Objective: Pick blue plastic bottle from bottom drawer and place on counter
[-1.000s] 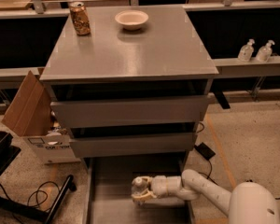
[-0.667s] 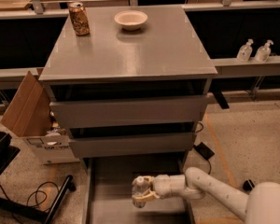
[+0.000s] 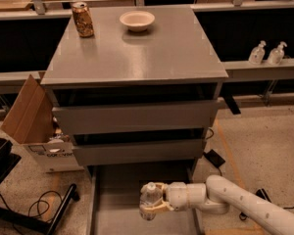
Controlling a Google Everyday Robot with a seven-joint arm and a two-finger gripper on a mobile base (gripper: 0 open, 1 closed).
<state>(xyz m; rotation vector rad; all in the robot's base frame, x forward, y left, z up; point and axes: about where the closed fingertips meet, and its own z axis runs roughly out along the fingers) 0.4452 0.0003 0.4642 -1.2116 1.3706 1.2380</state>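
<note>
The bottom drawer (image 3: 112,195) is pulled out at the foot of the cabinet, a long grey tray with low walls. My gripper (image 3: 151,202) reaches over it from the right on a white arm and is shut on the blue plastic bottle (image 3: 148,197), a slim clear bottle with a white cap, held upright well above the drawer floor. The counter (image 3: 152,53) is the glossy grey top slab of the cabinet, well above the gripper.
A brown can (image 3: 82,19) and a white bowl (image 3: 136,20) stand at the back of the counter. Two upper drawers (image 3: 137,116) show grey fronts. A cardboard box (image 3: 32,126) sits at left. Two pump dispensers (image 3: 267,53) stand on the right ledge. Cables lie on the floor.
The gripper and bottle have risen over the drawer; the arm's elbow has shifted slightly right.
</note>
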